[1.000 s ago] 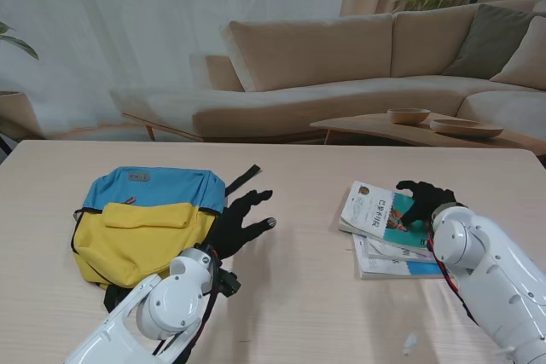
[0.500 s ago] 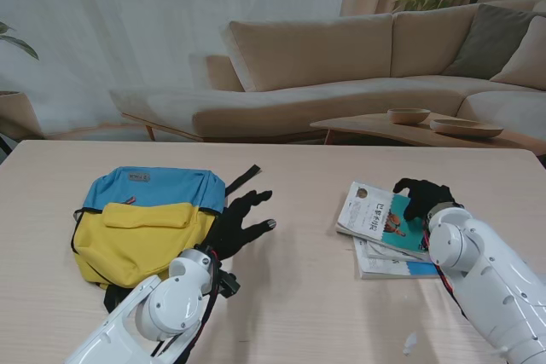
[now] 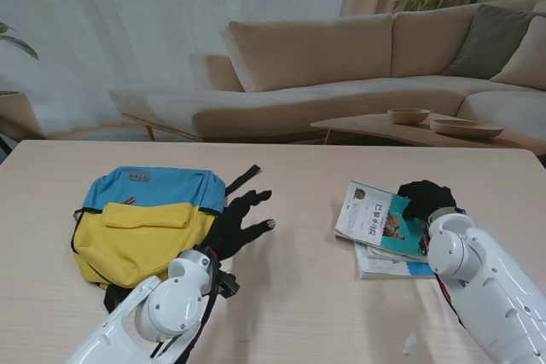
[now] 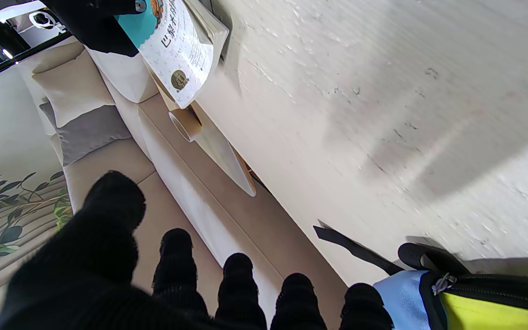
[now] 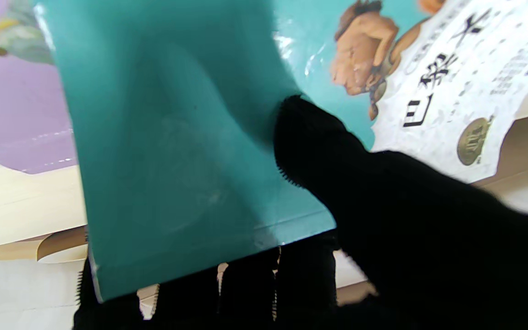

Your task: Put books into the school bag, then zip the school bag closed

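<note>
Right hand: the right hand (image 3: 424, 199) sits at the far right edge of the top book (image 3: 381, 217), clamped on it; in the right wrist view the thumb (image 5: 319, 137) presses on the teal cover (image 5: 177, 137) while the fingers (image 5: 245, 284) curl under the cover's edge.
Right arm: the white forearm (image 3: 478, 279) rises from the near right corner and reaches toward the books.
Top book: teal and white cover with a figure and dark characters, tilted, its right side raised off the book beneath.
Lower book: the lower book (image 3: 388, 263) lies flat on the table (image 3: 299, 296), partly covered by the top book.
Left hand: the left hand (image 3: 239, 223) hovers with its fingers spread and nothing in it, just beside the right edge of the school bag (image 3: 145, 219); whether it touches the bag cannot be told.
Left arm: the white forearm (image 3: 162, 309) comes up from the near left corner.
School bag: blue upper part, yellow front pocket, lying flat on the left of the table, well apart from the books; a black strap (image 3: 243, 178) sticks out at its far right corner.
Bag contents: the zipper (image 4: 497, 286) looks closed in the left wrist view; the inside is not visible.
</note>
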Robot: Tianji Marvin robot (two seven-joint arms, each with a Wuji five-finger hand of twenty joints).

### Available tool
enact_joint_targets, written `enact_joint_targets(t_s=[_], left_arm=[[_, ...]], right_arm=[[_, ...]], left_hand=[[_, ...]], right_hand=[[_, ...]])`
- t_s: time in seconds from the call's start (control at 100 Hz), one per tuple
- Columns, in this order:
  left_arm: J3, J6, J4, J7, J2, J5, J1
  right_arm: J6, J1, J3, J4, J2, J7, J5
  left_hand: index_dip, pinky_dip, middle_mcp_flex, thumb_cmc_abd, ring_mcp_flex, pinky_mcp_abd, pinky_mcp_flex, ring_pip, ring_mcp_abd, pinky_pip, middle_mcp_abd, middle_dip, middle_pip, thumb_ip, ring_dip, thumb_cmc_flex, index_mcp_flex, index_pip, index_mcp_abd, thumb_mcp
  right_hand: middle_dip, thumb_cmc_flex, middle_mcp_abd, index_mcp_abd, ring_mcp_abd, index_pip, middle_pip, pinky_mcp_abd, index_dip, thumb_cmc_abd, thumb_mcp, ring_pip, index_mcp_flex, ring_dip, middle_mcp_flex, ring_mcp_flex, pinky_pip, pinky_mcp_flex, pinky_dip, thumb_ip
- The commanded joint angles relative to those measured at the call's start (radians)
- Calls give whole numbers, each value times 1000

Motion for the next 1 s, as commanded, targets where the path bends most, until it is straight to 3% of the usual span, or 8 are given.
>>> enact_joint_targets(t_s=[0.0,0.2,0.26,0.28,0.31,0.58,0.8,0.99], left_arm=[[-3,-4,-14,-12,-4,2,11],[-6,-5,-17,-12,-3,1,13],[-6,-5,-18,-11,-4,1,14],[-7,-5,-19,-11,-4,1,14],[-7,-5,-20,-11,-3,1,15],[-21,-15,-40,-22,2,0,24],[-41,-24,-58,-28,4,-6,29],[-66,-59,-70,-28,7,-6,39]], right_arm=[[1,-29,8,-28,-13,15,14],[15,-85,55,-120,-21,13,43],[20,-102,68,-146,-29,-6,73],[18,-107,73,-153,-33,-14,88],[17,-117,79,-167,-39,-27,113],[-11,-186,133,-299,-44,-25,144],[-54,-229,164,-409,-50,-31,174],[-75,-247,163,-488,-49,-8,200]], left_hand=[[4,-27,-32,-13,-19,-34,-4,-18,-39,-32,-21,12,-18,10,-16,7,-33,-12,-9,19],[6,-28,-32,-14,-19,-34,-4,-18,-39,-32,-23,14,-18,9,-16,6,-34,-10,-10,19],[7,-29,-32,-14,-20,-34,-4,-18,-39,-32,-22,14,-18,10,-16,7,-33,-9,-10,21],[7,-29,-32,-14,-20,-34,-4,-18,-38,-32,-22,14,-18,9,-16,7,-33,-8,-10,20],[7,-29,-32,-14,-20,-34,-4,-18,-38,-32,-21,15,-18,9,-16,6,-33,-8,-8,21],[10,-29,-30,-14,-19,-33,-4,-16,-35,-31,-18,17,-16,9,-14,10,-32,-2,-5,22],[25,-22,-12,-11,-17,-31,-3,-9,-23,-27,1,26,15,10,6,22,-29,37,9,36],[72,47,5,-41,-16,-18,-9,12,3,-4,31,37,84,4,95,26,-39,141,44,73]], right_hand=[[79,21,-64,-146,-3,154,141,18,112,81,74,26,117,15,66,4,30,-11,18,69],[221,22,-33,-47,27,159,157,-5,369,-29,284,19,77,57,7,-47,59,-49,38,162],[283,20,-17,-22,34,202,169,-10,449,-25,295,18,55,91,-13,-65,70,-71,46,241],[324,38,10,10,53,220,171,-12,493,-27,295,14,59,121,-19,-76,75,-90,49,305],[352,55,40,39,73,236,177,-10,518,-24,295,16,63,146,-25,-86,79,-106,52,337],[451,57,115,83,119,274,197,-3,642,-5,295,32,110,272,2,-58,157,-93,92,569],[447,57,132,79,132,265,207,2,677,-11,295,53,147,288,27,-28,189,-69,115,655],[442,46,119,64,122,248,204,0,696,3,295,54,145,284,20,-29,189,-66,120,630]])
